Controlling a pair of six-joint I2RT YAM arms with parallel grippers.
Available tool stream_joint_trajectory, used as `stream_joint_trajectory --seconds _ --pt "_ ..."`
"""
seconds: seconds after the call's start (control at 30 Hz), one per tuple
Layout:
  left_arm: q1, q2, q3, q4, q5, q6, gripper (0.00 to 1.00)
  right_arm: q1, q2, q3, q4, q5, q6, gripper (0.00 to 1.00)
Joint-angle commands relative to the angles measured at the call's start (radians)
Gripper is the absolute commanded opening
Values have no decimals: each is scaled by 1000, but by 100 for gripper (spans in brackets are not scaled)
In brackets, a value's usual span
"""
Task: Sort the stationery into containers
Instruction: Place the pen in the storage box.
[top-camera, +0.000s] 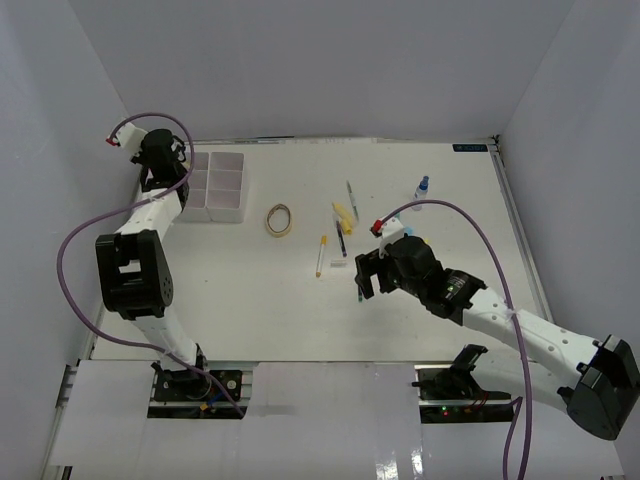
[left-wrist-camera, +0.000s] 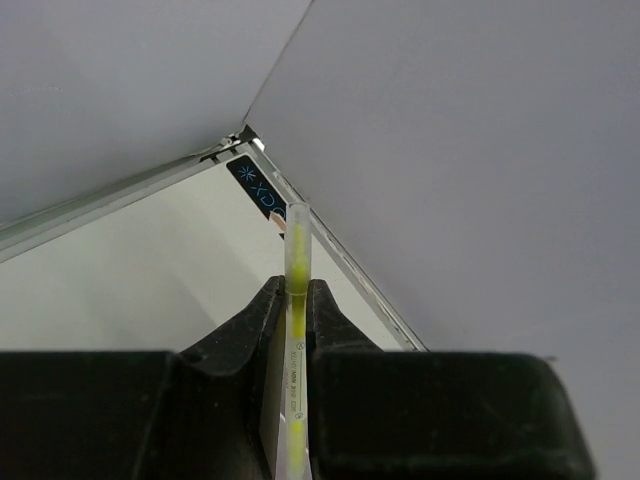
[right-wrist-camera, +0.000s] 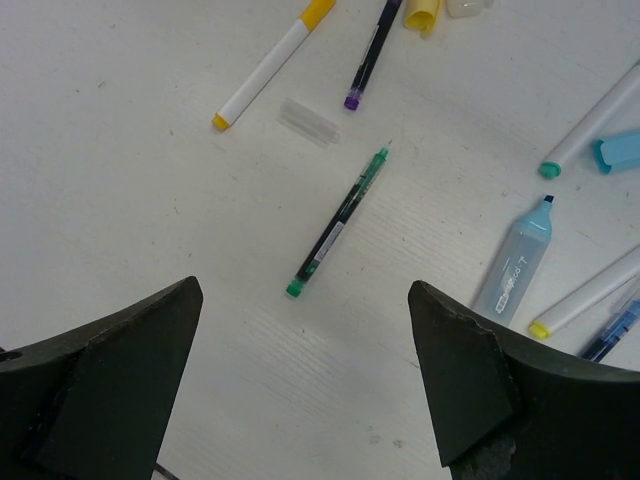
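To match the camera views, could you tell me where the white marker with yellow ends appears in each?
Top external: white marker near centre, left of the right gripper.
Left wrist: not in it.
Right wrist: white marker at upper left.
Shared landmark: the dark pen beside it, in both.

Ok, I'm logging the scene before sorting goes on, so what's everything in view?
organizer tray: one, white, six compartments, far left
tan ring: one, right of tray
bottle: one, blue cap, far right
green pen: one, lying under right gripper
clear cap: one, beside green pen
other pens and markers: several, white, yellow, dark, light blue, centre
yellow pen: one, held in left gripper
left gripper: black, shut on yellow pen, by tray
right gripper: black, open, above green pen
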Motion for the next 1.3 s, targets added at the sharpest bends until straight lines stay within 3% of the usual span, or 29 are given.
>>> stream_joint_trajectory --seconds 0.0,0.47,0.7,0.9,0.97,1.1,1.27 --pt "9 18 50 82 -5 -23 8 -4 15 50 24 7 -27 90" --pt "10 132 102 153 -1 -22 10 -10 67 72 24 -9 -39 90" --pt "10 178 84 165 58 -54 18 -11 78 72 25 -13 -36 90" --pt "12 170 59 163 85 -57 32 -11 73 67 25 -18 -29 90" --pt "10 156 49 164 93 -48 43 -10 70 64 28 -19 -30 90" --pt "10 86 29 150 133 -11 53 -11 87 84 30 -15 -29 90" --pt "10 -18 13 38 190 38 66 -31 147 154 25 -23 7 90"
